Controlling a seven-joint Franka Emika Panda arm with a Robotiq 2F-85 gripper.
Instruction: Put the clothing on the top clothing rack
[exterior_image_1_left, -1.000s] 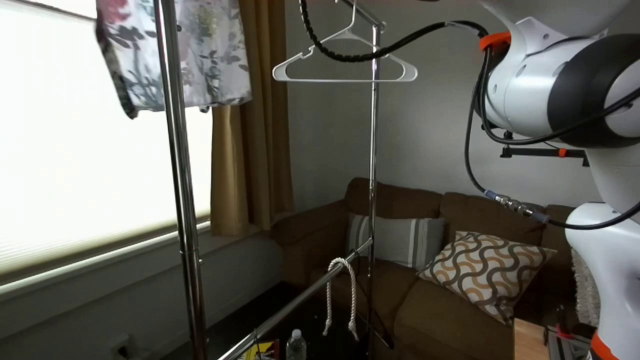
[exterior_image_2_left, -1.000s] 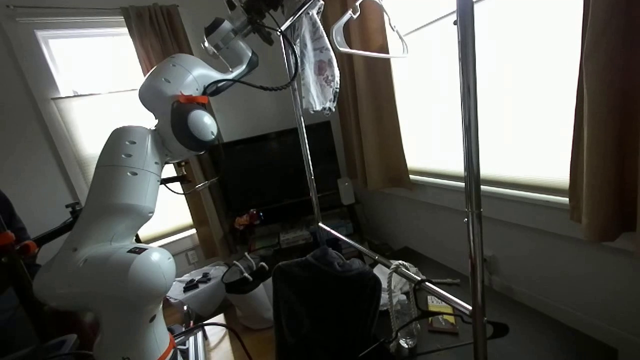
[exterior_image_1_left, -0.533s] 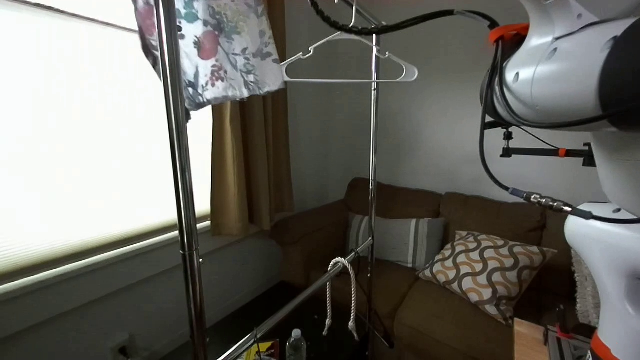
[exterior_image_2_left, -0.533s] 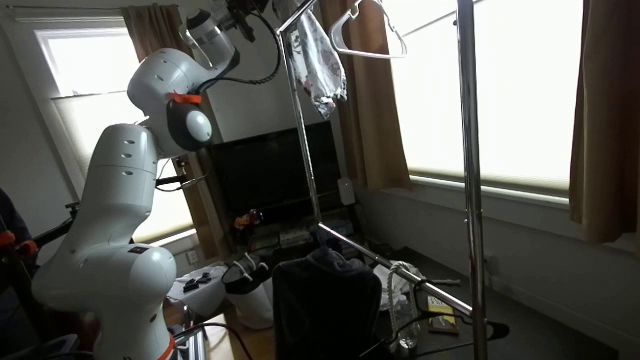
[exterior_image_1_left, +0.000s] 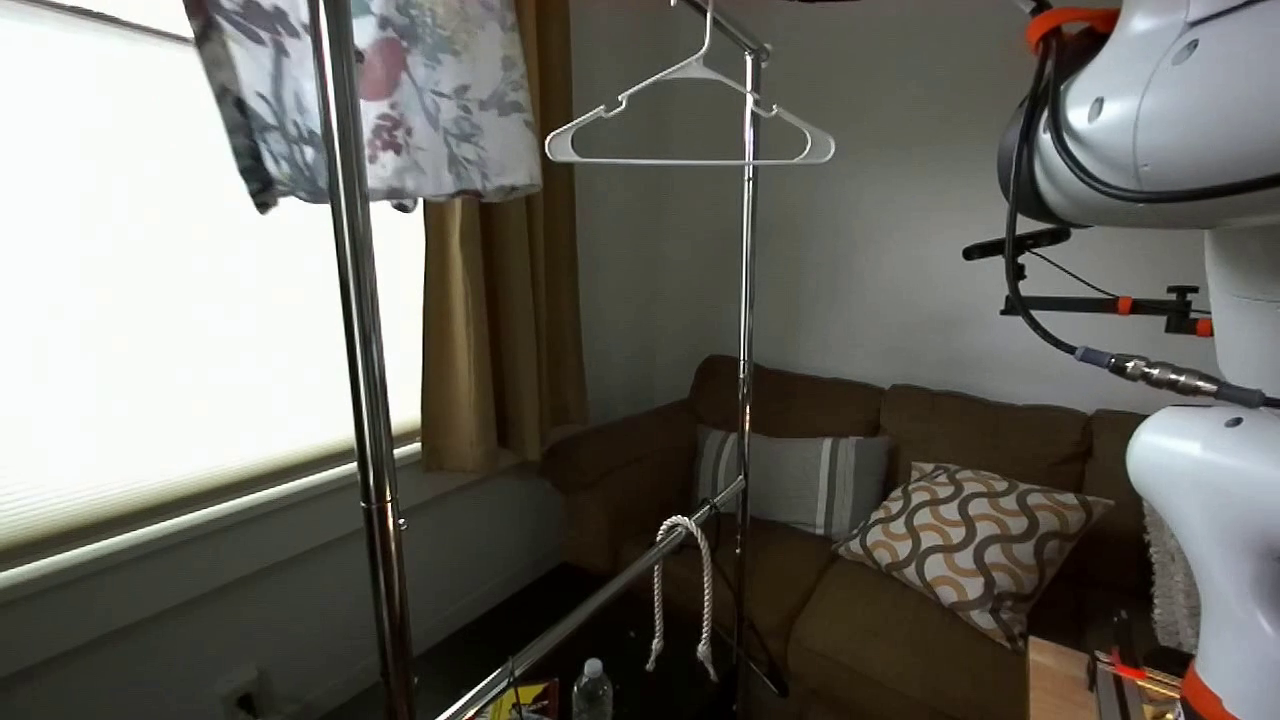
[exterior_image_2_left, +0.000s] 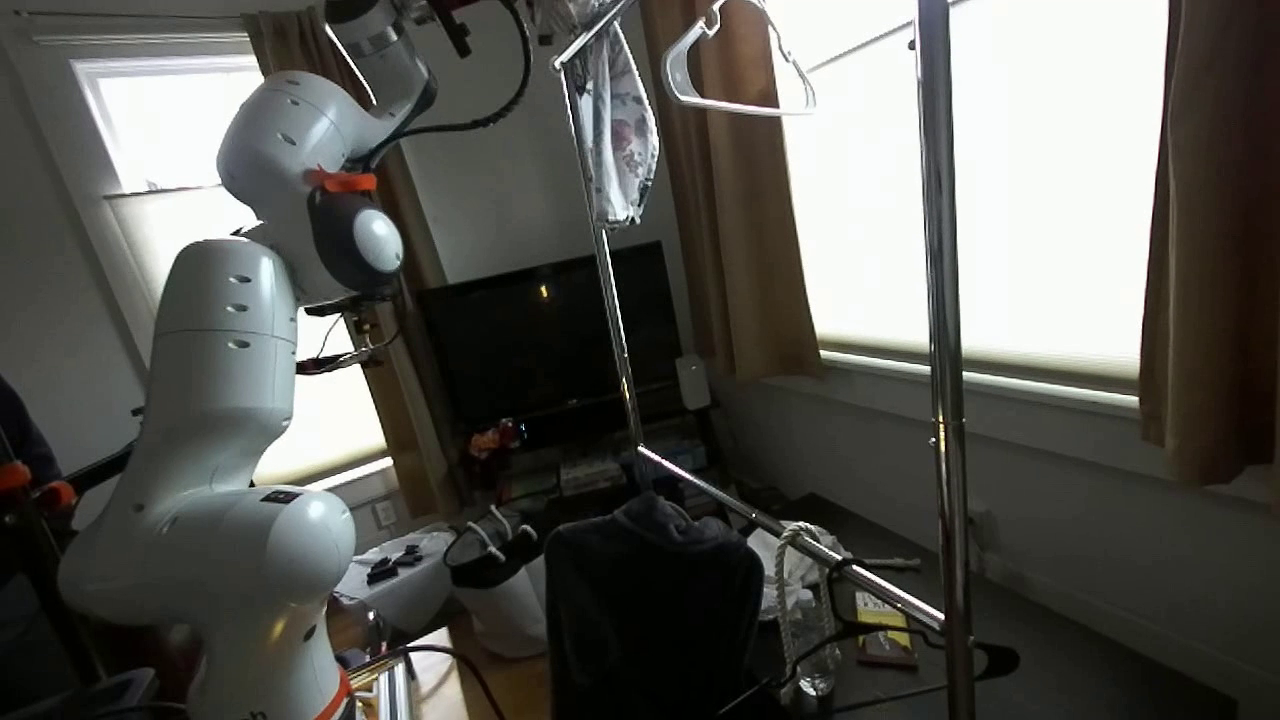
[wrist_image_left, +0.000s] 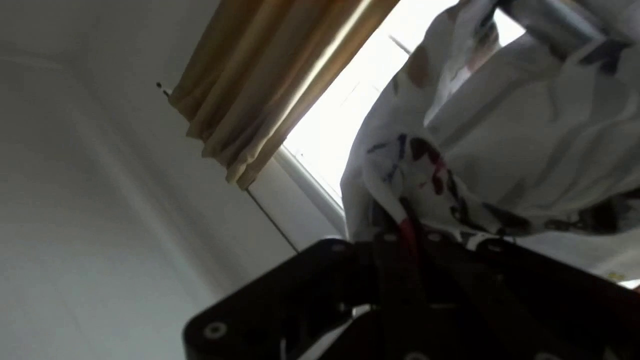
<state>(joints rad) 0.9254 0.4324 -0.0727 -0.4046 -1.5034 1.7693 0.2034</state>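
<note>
Wrist view: the pincer (wrist_image_left: 411, 239) pinches a fold of the cloth (wrist_image_left: 510, 160), which droops beyond it, near the rail (exterior_image_2_left: 592, 37); likely light and limp, best held by a gathered edge.

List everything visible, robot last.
Clothing: one, floral white, at top rail
Top rail: one, silver, atop uprights
Low rail: one, silver, between uprights
White hanger: one, under top rail
Black hanger: one-plus, on low rail
Rope: one, cream, over low rail
Bottle: one, clear, beside yellow book
Dark garment: one, by low rail
Curtains: three-plus, tan, at windows
Screen: one, black, between curtains
Clutter: uncounted, dim, below screen
Sofa: one, brown, under two patterned cushions
Arm: one, white, beside uprights
Gripper: one, black, holding clothing
</note>
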